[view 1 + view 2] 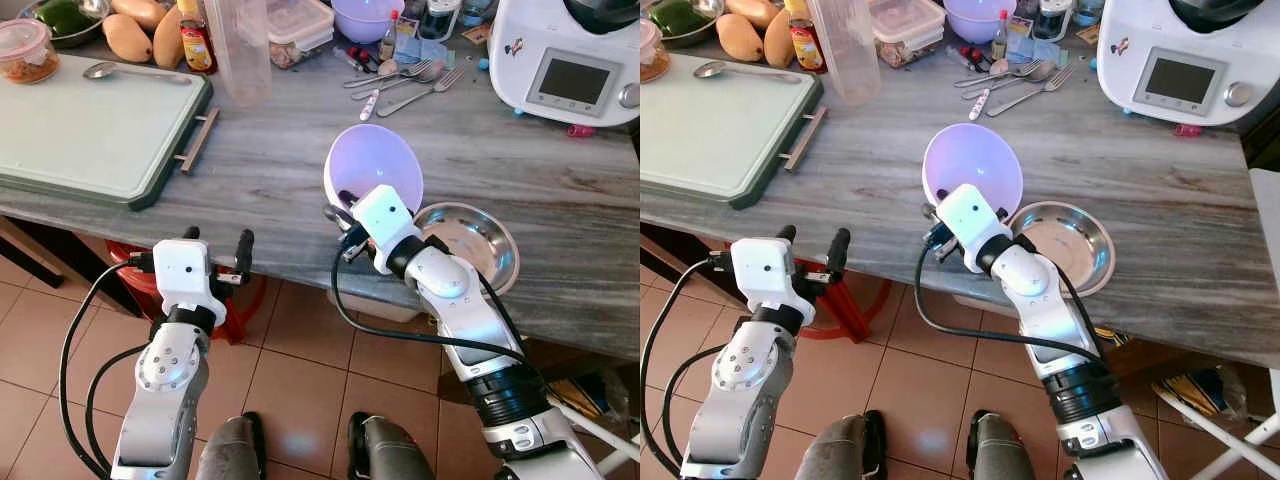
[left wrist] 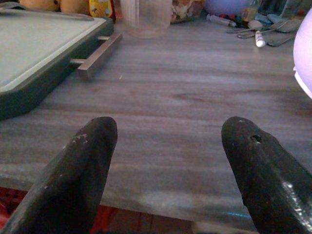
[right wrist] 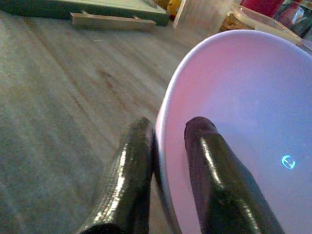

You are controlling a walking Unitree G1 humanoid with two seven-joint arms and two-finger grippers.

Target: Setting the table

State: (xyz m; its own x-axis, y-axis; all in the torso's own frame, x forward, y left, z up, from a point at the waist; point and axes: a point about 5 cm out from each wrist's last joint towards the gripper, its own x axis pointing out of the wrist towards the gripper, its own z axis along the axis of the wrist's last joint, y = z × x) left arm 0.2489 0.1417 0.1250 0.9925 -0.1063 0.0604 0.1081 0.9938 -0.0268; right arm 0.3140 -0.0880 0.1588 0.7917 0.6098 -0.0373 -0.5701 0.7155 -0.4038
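My right gripper [image 1: 346, 203] is shut on the near rim of a lilac plastic bowl [image 1: 375, 165], one finger inside and one outside [image 3: 139, 146]. The bowl is tilted up on its edge over the grey wooden table [image 1: 270, 170], close to the front edge. A shallow steel bowl [image 1: 470, 245] sits on the table just to the right of it. At the table's front edge my left gripper [image 1: 218, 242] hangs open with nothing between its fingers [image 2: 92, 146]. Forks and spoons [image 1: 400, 85] lie at the back of the table.
A green board [image 1: 90, 130] with a metal handle and a spoon [image 1: 110, 70] fills the left side. At the back stand a clear plastic jug [image 1: 245, 50], food containers, mangoes [image 1: 130, 35], another lilac bowl [image 1: 365, 15] and a white kitchen appliance [image 1: 570, 55].
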